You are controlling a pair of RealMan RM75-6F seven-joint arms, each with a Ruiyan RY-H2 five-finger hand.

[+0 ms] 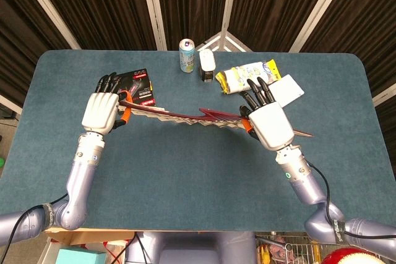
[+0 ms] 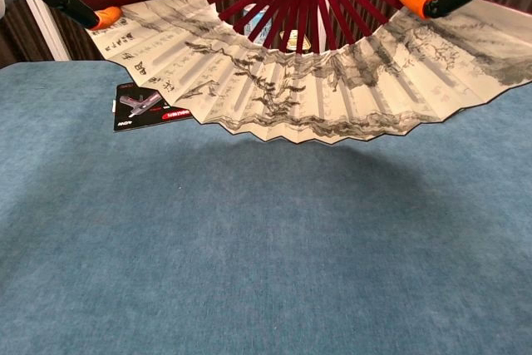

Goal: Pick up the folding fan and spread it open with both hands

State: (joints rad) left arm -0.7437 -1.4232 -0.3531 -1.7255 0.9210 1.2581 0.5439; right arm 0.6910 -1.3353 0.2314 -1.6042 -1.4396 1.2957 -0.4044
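The folding fan [image 2: 299, 72] is spread wide above the table, dark red ribs fanning from a pivot at the top, paper leaf with ink painting hanging toward the chest camera. From the head view the fan [image 1: 198, 117] shows edge-on as a thin red and cream line between both hands. My left hand [image 1: 102, 109] grips its left outer rib, orange fingertips [image 2: 106, 16] pinching it. My right hand [image 1: 271, 125] holds the right end, its fingertips [image 2: 413, 2] on the leaf near the rib.
A black booklet [image 1: 137, 83] lies behind the left hand. At the back stand a drink can [image 1: 187, 55] and a small white box [image 1: 207, 65]. A snack packet [image 1: 247, 75] and a white flat case [image 1: 286, 89] sit behind the right hand.
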